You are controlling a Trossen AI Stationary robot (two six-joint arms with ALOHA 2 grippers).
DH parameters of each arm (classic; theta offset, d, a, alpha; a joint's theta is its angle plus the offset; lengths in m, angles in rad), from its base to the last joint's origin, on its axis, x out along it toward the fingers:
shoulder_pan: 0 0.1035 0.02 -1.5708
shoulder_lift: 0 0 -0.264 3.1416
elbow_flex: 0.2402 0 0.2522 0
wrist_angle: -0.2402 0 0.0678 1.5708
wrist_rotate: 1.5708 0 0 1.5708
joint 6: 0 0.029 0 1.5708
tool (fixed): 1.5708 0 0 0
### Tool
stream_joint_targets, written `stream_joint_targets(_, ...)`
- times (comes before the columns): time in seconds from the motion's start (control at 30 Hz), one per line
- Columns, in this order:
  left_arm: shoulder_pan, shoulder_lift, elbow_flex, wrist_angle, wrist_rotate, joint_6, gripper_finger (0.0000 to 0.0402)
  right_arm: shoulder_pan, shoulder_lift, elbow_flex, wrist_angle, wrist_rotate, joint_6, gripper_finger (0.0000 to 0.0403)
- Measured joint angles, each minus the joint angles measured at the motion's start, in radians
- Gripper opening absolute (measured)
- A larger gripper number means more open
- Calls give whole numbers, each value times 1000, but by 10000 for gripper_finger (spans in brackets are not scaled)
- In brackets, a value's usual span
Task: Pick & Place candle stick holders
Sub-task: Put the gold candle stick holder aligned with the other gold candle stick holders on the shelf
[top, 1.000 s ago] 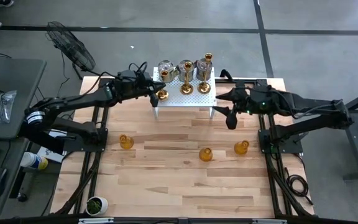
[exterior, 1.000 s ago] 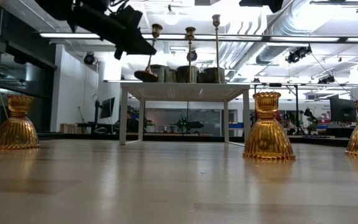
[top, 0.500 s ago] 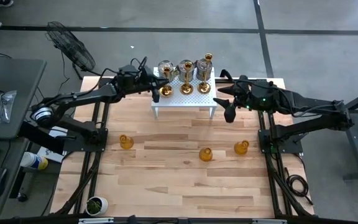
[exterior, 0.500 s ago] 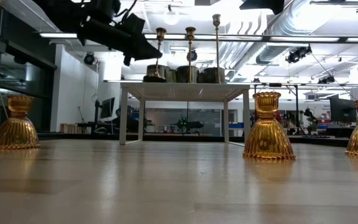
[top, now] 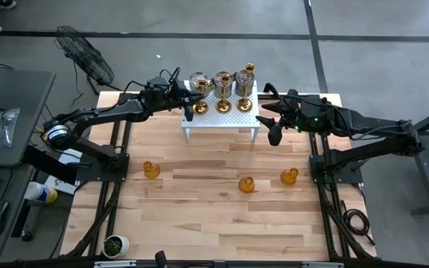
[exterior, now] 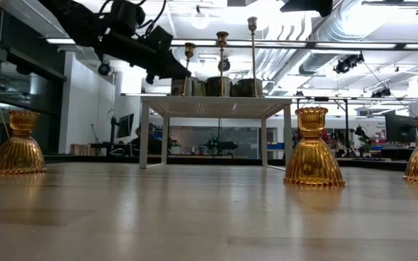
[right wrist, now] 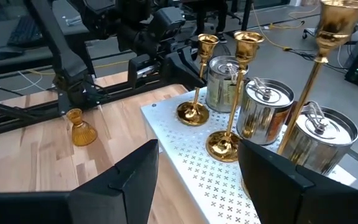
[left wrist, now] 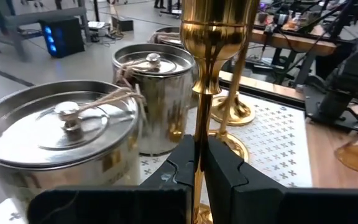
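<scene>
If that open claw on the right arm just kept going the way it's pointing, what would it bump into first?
Probably the white perforated stand: the right gripper faces its near edge. Just beyond stands a gold stemmed holder, then the silver tins. Depth is hard to judge.

Nearest the black left tool (left wrist: 199, 163), a shiny gold candlestick (left wrist: 207, 56) and silver tins (left wrist: 61, 140) on a white stand (top: 220, 117) patterned with small crosses; farther off, apparently ribbed amber glass holders (exterior: 313, 148) on the pale, striped wood bench (top: 214, 216).

Three gold stemmed holders (top: 223, 91) and three silver tins (top: 198, 80) stood upright at twelve o'clock; three amber cups (top: 246, 184) sat mid-bench.
</scene>
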Motion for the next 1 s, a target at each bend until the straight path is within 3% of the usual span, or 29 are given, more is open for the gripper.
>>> stream_joint_targets(1.0,17,0,0,-13,-32,-1,17,0,0,0,-1,26,-4,211)
